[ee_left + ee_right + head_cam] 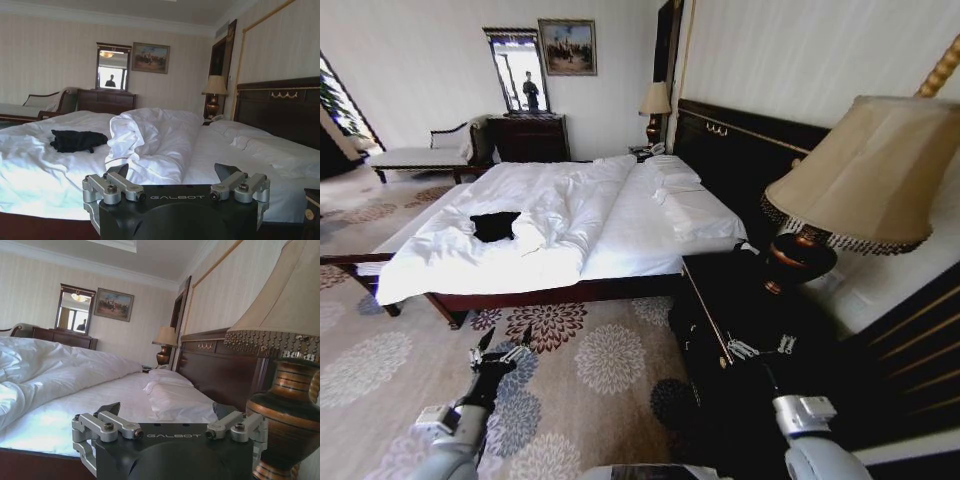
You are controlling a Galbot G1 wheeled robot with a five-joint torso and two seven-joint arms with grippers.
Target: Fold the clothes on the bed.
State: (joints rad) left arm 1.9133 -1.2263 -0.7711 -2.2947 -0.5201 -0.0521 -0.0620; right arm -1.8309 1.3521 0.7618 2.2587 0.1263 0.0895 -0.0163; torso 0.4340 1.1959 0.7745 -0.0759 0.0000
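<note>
One black T-shirt (495,226) to deal with, bunched up on the white duvet near the foot end of the bed (620,250), on the bed's far side from the headboard's lamp. It looks soft, light and floppy, so I'd pinch it by a hem or shoulder edge. Its long axis seems to run across the bed, though which way the collar points I can't tell. Left gripper (500,345) and right gripper (758,347) both hang short of the bed, fingers spread apart.

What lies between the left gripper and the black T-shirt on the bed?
In the head view, patterned carpet, then the bed edge and white duvet separate the open left gripper from the black T-shirt.
</note>
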